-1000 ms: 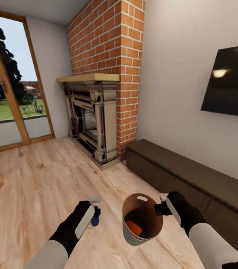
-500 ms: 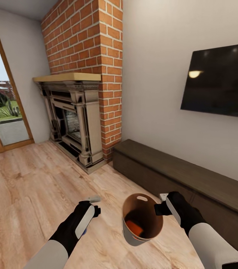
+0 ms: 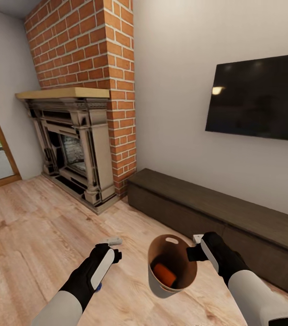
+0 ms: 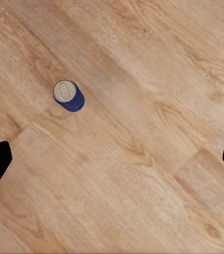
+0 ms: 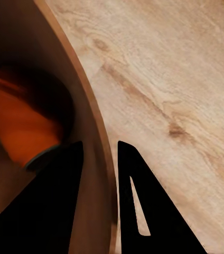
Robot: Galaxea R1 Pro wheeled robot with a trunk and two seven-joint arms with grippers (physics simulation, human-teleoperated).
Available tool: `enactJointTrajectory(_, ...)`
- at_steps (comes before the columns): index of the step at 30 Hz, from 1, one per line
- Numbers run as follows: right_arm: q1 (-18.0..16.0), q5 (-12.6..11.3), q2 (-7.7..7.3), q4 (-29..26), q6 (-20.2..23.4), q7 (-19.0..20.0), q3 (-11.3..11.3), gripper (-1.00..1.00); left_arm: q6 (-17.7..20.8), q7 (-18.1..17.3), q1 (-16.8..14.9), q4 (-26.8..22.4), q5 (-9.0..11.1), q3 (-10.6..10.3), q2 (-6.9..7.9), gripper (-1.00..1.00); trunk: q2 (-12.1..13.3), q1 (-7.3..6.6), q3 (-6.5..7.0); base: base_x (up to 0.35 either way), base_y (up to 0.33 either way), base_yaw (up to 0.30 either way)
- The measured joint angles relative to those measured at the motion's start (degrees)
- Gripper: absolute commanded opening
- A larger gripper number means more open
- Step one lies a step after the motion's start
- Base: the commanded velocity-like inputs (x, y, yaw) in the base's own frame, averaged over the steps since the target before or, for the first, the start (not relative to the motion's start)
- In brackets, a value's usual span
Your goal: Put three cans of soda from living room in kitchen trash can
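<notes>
Ahead, fireplace [image 3: 76, 149], low cabinet [image 3: 221, 217], TV [image 3: 259, 97]

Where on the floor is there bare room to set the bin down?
Bare planks stretch between the fireplace and the left gripper, and in front of the long low bench. Under the left gripper it is crowded: a blue can stands upright there. The right gripper grips the bin by its wall, an orange can inside.

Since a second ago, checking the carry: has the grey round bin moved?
Yes: the bin swung right, away from the brick fireplace.
</notes>
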Motion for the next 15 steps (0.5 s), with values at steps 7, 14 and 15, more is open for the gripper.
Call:
enactJointTrajectory(7,0.0,0.38,0.0,0.0,0.0,-0.04,0.0,-1.0,-0.13,0.0,0.0,-0.08,0.0,0.0,-0.06,1.0,0.0,0.0,0.0,0.0,0.037,-0.011)
enactJointTrajectory(14,0.0,0.19,0.0,0.0,0.0,-0.05,-0.03,-1.0,-0.14,-0.05,0.0,-0.09,0.0,0.0,-0.07,1.0,0.0,0.0,0.0,0.0,0.004,-0.001)
enactJointTrajectory(15,0.0,0.21,0.0,0.0,0.0,-0.06,-0.03,-1.0,-0.14,-0.06,0.0,-0.09,0.0,0.0,-0.08,1.0,0.0,0.0,0.0,0.0,0.0,0.0)
